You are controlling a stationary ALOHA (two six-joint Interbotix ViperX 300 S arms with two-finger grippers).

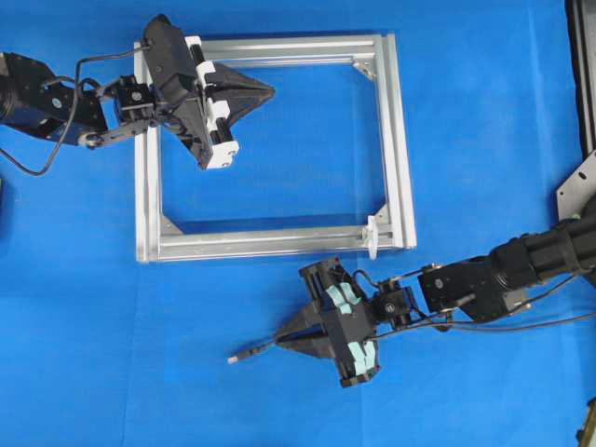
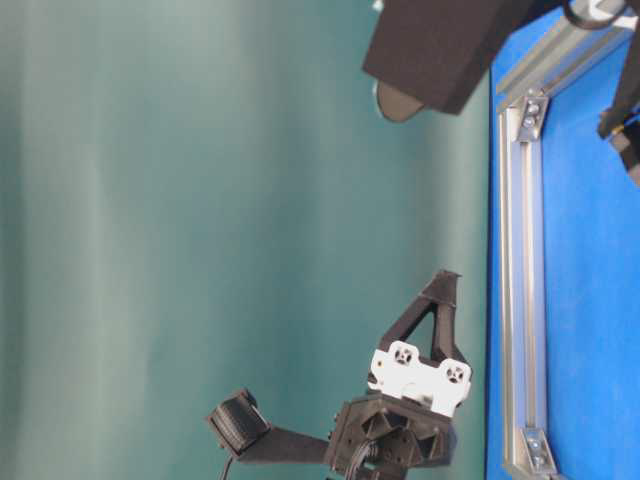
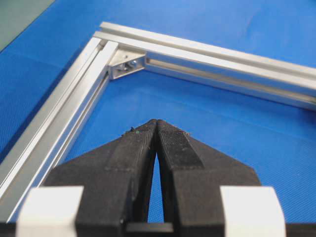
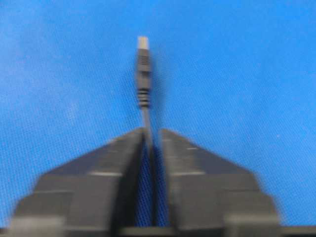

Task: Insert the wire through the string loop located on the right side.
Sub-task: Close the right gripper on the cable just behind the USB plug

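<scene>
The wire (image 1: 256, 349) is a thin black cable on the blue mat below the frame, its greyish plug tip pointing left. My right gripper (image 1: 280, 342) is slightly open around the wire just behind the plug. In the right wrist view the wire (image 4: 143, 69) sticks out ahead of the right gripper (image 4: 152, 132), between the jaws. The string loop (image 1: 372, 235) stands white and upright on the frame's lower right corner, above and right of that gripper. My left gripper (image 1: 271, 90) hovers shut and empty inside the frame's upper left; its tips meet in the left wrist view (image 3: 156, 122).
The rectangular aluminium frame (image 1: 396, 140) lies flat on the blue mat, with silver corner brackets (image 3: 126, 64). The right arm's own thicker cables (image 1: 521, 324) trail to the right. A dark structure (image 1: 582, 56) lines the right edge.
</scene>
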